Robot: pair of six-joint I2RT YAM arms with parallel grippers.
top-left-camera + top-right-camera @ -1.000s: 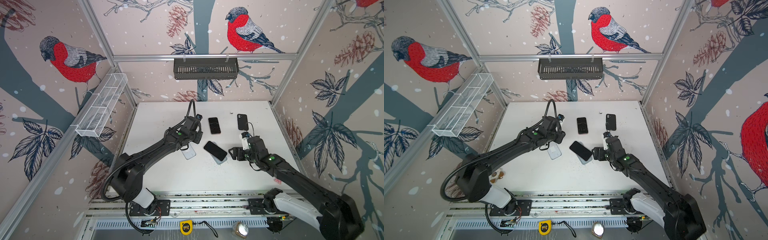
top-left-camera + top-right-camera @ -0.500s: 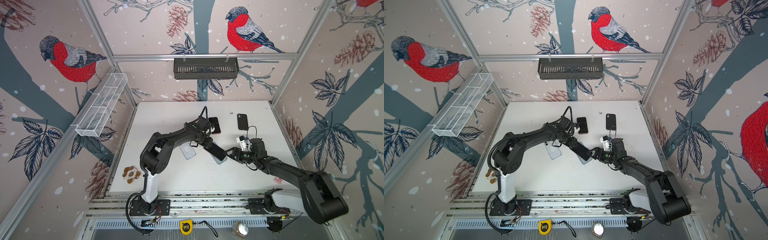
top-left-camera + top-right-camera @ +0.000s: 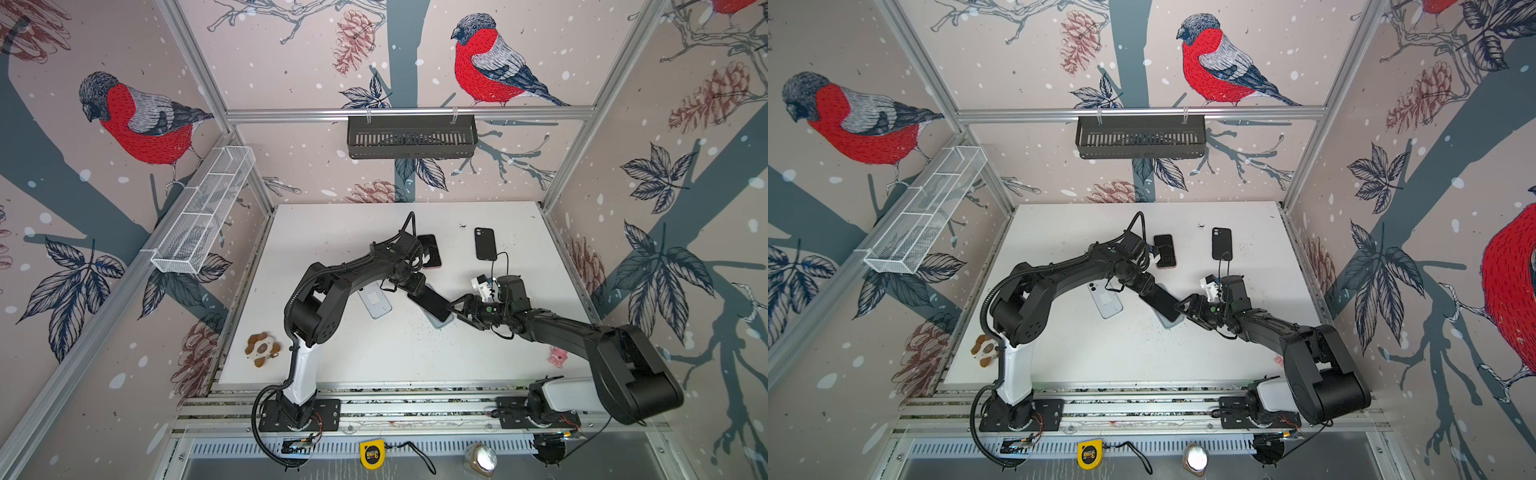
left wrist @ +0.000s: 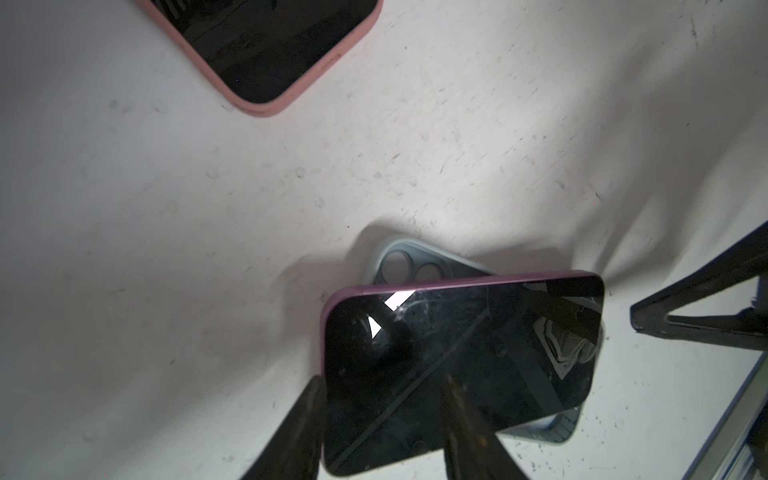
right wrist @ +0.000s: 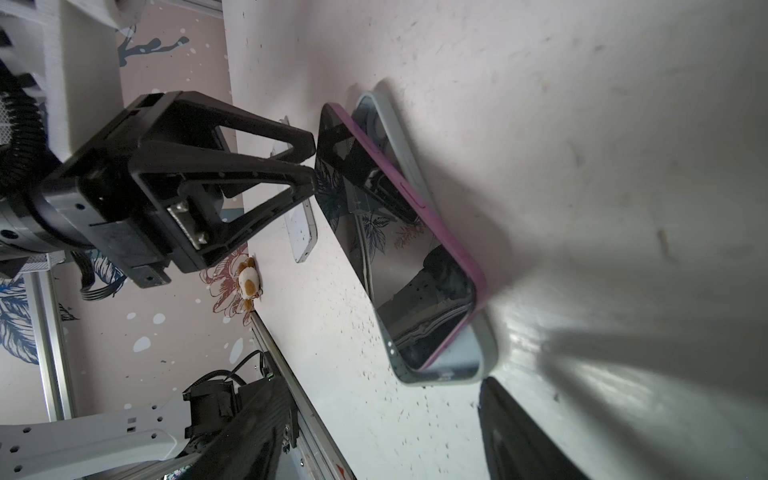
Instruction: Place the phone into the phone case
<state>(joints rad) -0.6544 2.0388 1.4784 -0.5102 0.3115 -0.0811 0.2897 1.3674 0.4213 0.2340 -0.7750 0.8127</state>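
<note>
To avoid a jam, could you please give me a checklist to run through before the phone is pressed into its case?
1. Phone screen facing up: ok.
2. Phone end nearest the right gripper inside the case rim: not ok; one corner sits over the rim.
3. Phone lying flat in the case: not ok; the end by the left gripper sits tilted above the rim.
4. Left gripper's hold on the phone: cannot tell; its fingertips meet that end.
5. Right gripper open: ok.
</note>
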